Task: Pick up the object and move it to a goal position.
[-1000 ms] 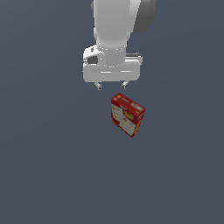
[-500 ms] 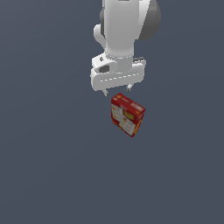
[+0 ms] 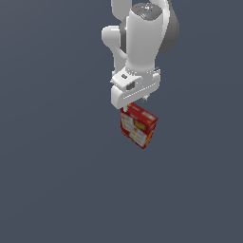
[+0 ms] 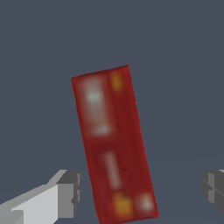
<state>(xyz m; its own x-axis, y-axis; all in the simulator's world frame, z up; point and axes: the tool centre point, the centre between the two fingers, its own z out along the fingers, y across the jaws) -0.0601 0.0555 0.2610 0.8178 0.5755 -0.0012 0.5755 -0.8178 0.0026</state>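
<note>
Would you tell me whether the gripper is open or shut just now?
Open. In the wrist view the gripper has its fingertips spread wide, one on each side of the red carton, neither touching it.

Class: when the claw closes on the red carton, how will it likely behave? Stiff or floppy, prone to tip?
The red carton has flat faces and crisp edges, so it is probably stiff. It looks tall and narrow, so a nudge might tip it. The open claw straddles it slightly askew, so it may twist.

White arm reaching straight down, gripper (image 4: 140, 190) pointing downward, jaws spread wide apart
</note>
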